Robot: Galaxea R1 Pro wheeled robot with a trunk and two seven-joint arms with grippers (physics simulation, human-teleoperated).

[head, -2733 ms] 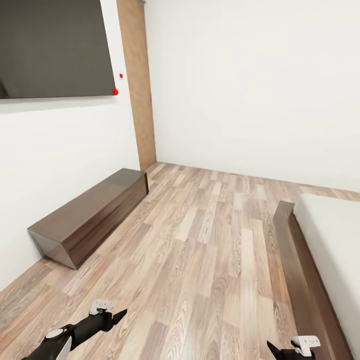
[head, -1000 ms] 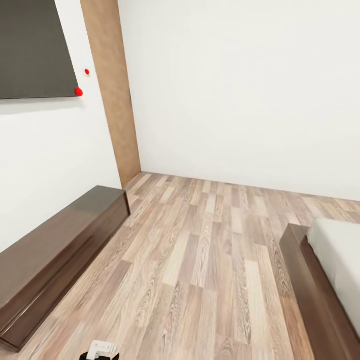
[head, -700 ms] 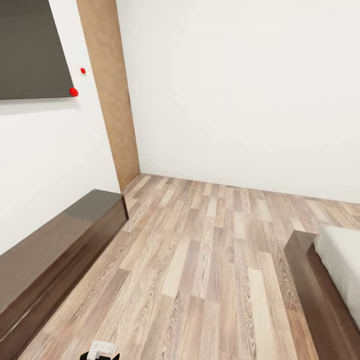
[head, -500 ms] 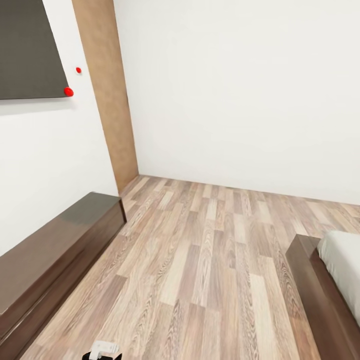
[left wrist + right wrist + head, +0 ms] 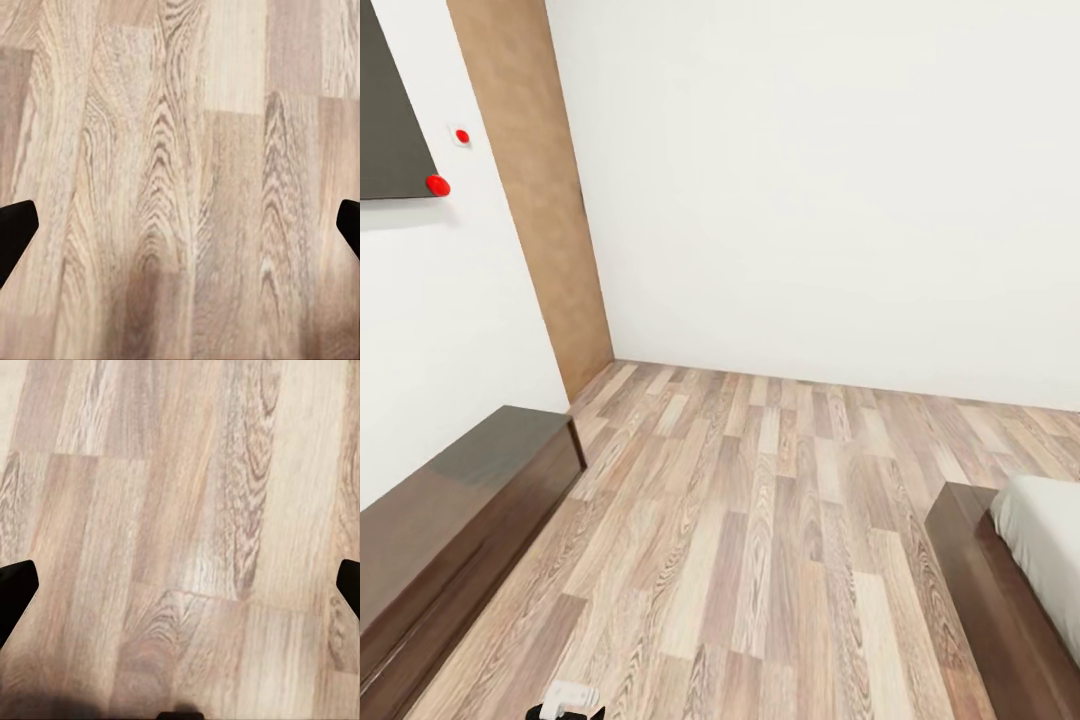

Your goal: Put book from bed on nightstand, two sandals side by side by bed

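The bed shows as a corner at the lower right of the head view: pale mattress on a dark brown frame. The book, both sandals and the nightstand are out of view. A bit of my left arm pokes in at the bottom edge. In the left wrist view my left gripper hangs over bare wood planks, its dark fingertips far apart with nothing between them. My right gripper is likewise open over the floor, fingertips at the picture's edges.
A long low dark brown bench runs along the left wall. Above it hangs a dark panel with a red dot at its corner. A brown wooden door stands in the far left corner. Wood-plank floor stretches between bench and bed.
The whole picture has shifted: the camera has moved, so bench, dark panel and door sit further left, and the grippers have dropped below the view. Nothing in the room itself has moved.
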